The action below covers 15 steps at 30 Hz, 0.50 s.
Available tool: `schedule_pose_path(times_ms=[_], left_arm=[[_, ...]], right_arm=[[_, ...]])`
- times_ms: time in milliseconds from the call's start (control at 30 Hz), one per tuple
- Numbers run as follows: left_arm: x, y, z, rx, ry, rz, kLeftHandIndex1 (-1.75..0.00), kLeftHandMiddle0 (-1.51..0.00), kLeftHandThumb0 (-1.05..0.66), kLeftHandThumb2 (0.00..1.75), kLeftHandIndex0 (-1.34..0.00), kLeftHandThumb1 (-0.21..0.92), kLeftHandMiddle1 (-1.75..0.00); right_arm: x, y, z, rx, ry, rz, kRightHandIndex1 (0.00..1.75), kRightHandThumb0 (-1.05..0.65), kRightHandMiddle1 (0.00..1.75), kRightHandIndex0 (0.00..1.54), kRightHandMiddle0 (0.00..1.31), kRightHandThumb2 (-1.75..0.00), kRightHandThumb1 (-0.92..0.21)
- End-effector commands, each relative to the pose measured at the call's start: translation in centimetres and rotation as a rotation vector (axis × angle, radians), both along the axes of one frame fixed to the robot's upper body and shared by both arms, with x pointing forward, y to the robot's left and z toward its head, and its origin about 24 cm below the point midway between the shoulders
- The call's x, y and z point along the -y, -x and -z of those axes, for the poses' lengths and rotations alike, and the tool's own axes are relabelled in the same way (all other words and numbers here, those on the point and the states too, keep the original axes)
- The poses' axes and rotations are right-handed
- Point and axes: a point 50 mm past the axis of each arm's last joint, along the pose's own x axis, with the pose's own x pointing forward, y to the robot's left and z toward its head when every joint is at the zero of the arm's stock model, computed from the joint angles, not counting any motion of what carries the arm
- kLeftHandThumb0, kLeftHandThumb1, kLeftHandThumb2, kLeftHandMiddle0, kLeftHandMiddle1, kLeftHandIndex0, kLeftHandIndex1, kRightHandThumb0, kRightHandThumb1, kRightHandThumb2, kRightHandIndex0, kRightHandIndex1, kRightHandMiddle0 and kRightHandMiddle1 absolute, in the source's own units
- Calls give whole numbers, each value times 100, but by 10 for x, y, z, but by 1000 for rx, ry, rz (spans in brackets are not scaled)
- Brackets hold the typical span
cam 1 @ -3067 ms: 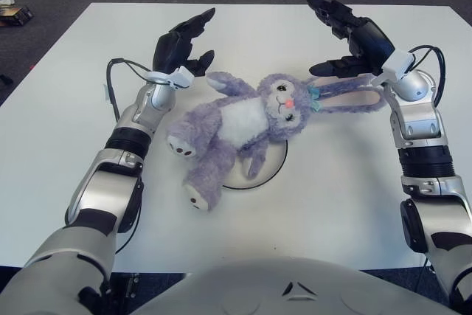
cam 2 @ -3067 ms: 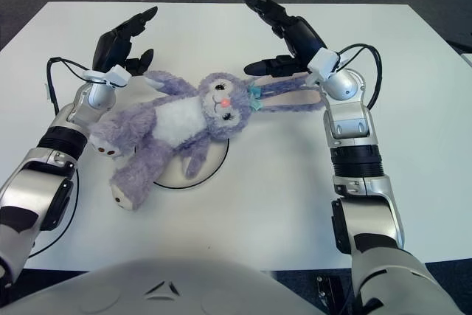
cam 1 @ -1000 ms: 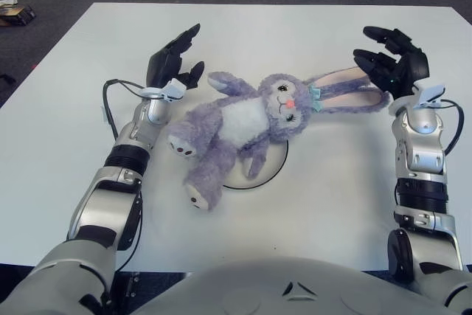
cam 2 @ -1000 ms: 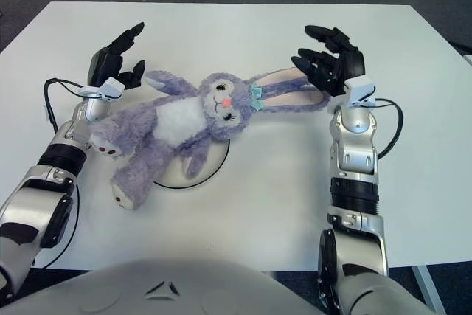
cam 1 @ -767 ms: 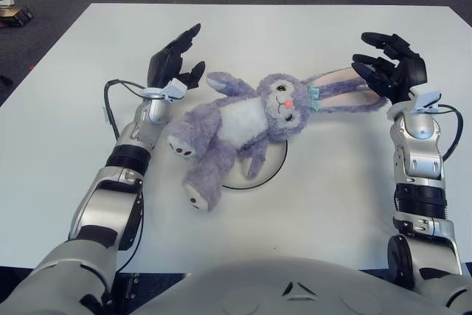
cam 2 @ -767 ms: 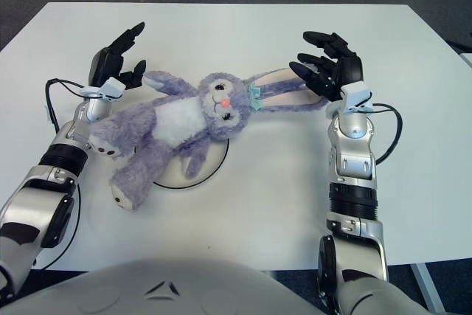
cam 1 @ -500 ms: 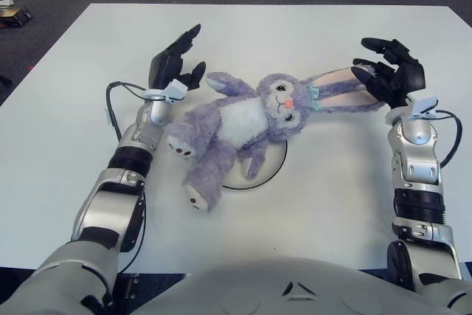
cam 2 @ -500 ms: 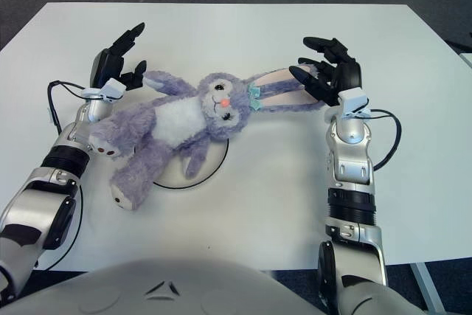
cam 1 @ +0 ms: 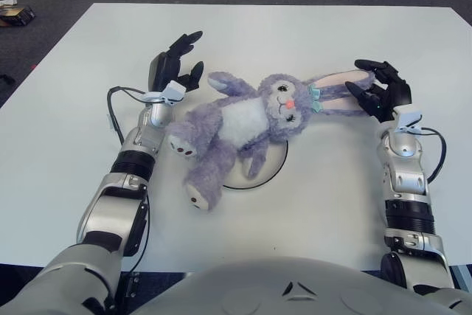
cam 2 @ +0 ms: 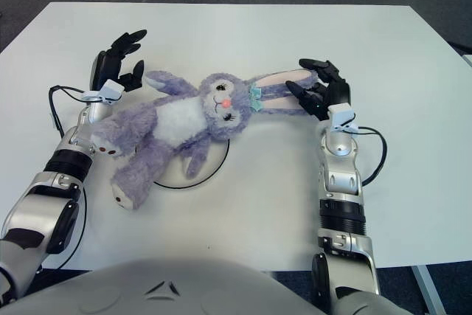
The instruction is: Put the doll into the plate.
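clutter (cam 1: 15, 11) beyond table's (cam 1: 310, 27) left corner

A fluffy lavender rabbit doll (cam 1: 243, 123) with a white belly, pink nose and teal bow lies on its back slantwise over a white plate (cam 1: 267, 171), covering most of it, its long pink-lined ears stretched right and its legs pointing near-left.

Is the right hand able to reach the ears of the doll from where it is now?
Probably yes. The right hand is open at the tips of the doll's long ears, and nothing lies between them. The left hand is open beside the doll's raised arm.
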Motion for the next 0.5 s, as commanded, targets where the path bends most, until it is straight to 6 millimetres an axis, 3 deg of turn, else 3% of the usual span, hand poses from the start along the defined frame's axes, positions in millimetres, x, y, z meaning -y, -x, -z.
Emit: schedule_pose_path(times_ms=[0, 167, 467], left_arm=[[0, 4, 5, 1, 51, 10, -143, -64, -44, 70, -51, 92, -157], [2, 5, 7, 7, 77, 25, -155, -64, -40, 69, -51, 92, -166], [4, 6, 11, -3, 160, 62, -169, -67, -38, 69, -49, 92, -174]], right_arm=[[-4, -3, 1, -2, -29, 3, 111, -5, 127, 70, 48, -14, -92], [-6, -5, 2, -4, -46, 4, 126, -1, 121, 67, 51, -13, -92], [-8, -12, 4, 6, -96, 27, 130, -1, 124, 65, 49, -15, -92]])
